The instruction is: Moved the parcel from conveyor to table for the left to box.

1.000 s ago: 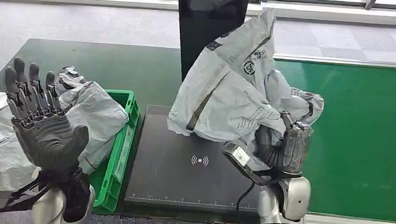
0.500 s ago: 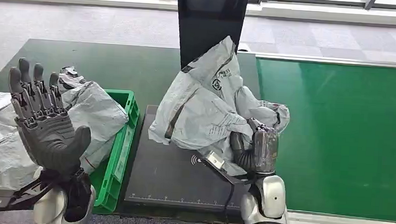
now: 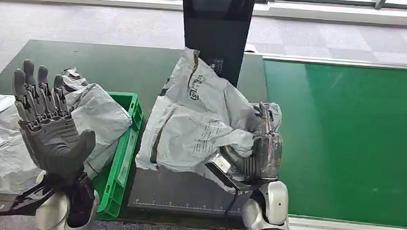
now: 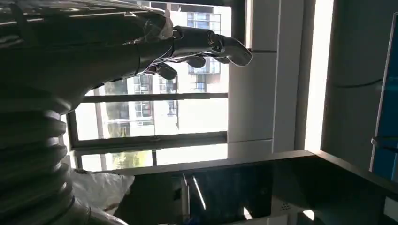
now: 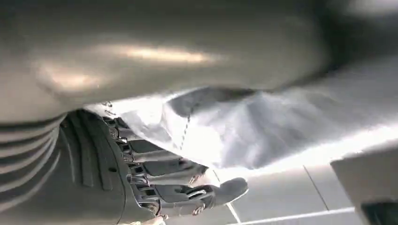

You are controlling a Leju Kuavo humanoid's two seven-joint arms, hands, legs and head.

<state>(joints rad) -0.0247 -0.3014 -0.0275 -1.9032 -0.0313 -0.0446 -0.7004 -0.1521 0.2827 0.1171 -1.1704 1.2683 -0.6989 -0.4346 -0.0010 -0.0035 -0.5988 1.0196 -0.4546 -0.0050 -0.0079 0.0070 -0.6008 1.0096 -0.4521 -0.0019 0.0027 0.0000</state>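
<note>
**Releasing parcel over scan pad**

Releasing the crumpled grey plastic mailer parcel (image 3: 201, 120), the right hand (image 3: 260, 150) is opening its fingers at the bag's right-hand folds; the bulk of the parcel is spreading away to that hand's left, lying over the flat black scan pad (image 3: 180, 191) on the dark table (image 3: 113, 67). The green conveyor belt (image 3: 349, 140) is lying just to the right of the hand. The left hand (image 3: 51, 132) is standing raised, palm forward, fingers spread and upright, holding nothing. Just behind and beside it, more grey plastic bags (image 3: 92, 111) are heaping over the green plastic crate (image 3: 121, 166). Beyond the parcel, a tall black upright panel (image 3: 215, 25) is standing.
</note>
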